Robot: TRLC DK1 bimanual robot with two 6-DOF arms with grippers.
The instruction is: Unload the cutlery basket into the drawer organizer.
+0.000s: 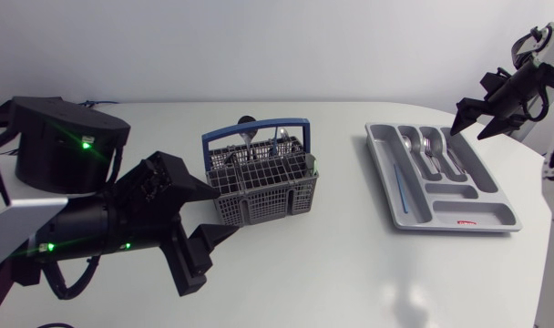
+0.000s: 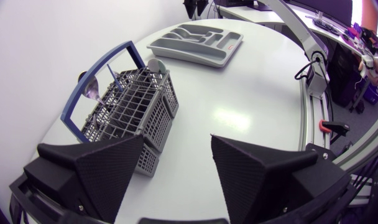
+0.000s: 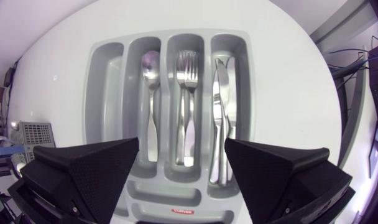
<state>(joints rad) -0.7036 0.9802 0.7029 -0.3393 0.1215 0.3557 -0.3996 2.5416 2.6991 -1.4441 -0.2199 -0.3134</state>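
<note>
At tabletop (image 1: 332, 264) centre: grey mesh cutlery basket (image 1: 259, 205), blue handle (image 1: 255, 127). Further right: grey drawer organizer (image 1: 487, 216) holding spoons (image 3: 150, 99), forks (image 3: 186, 93), knives (image 3: 221, 106). Left hand (image 2: 176, 138) released near basket; right hand (image 3: 182, 141) released over organizer.

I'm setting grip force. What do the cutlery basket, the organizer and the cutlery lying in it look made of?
Grey lattice cutlery basket with blue handle: likely matte moulded plastic, thin grid walls. Grey compartmented drawer organizer: probably smooth plastic, soft sheen, rounded moulded dividers. Silver spoon, fork and knife in it: apparently polished steel, bright mirror-like reflections.
</note>
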